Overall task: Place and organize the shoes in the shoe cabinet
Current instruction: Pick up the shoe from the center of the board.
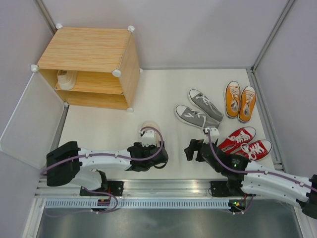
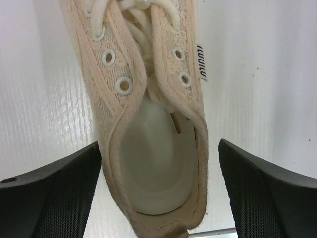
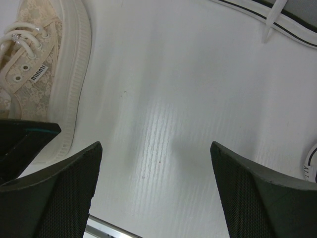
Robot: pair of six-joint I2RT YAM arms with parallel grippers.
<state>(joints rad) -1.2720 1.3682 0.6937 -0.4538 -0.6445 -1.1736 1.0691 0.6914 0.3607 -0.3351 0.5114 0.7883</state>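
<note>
The white worktop (image 1: 158, 94) carries the shoe cabinet (image 1: 86, 49) at its far left corner. The cabinet's white door (image 1: 29, 119) is swung wide open. On the middle shelf inside lies one pale shoe (image 1: 67, 78), probably the first of the cream pair.

Three pairs lie on the right side of the worktop, well apart from the cabinet:
- The grey pair (image 1: 200, 110) lies at an angle near the middle.
- The orange pair (image 1: 240, 101) sits side by side beyond it.
- The red pair (image 1: 246, 143) lies nearest the right arm.

A single cream shoe (image 1: 151, 130) lies alone near the front centre, with its toe pointing away from the arms.

The left pincer (image 1: 151, 151) is released. Its jaws are spread wide on either side of the heel of this cream shoe and do not touch it. The right pincer (image 1: 194, 148) is also released, and hangs over bare worktop between the cream shoe and the red pair.

The step in hand appears to be picking up the second cream shoe. The next move calls for lowering the left jaws around the heel collar and closing them firmly on the canvas. The shoe then needs lifting and carrying left to the shelf beside its mate.
</note>
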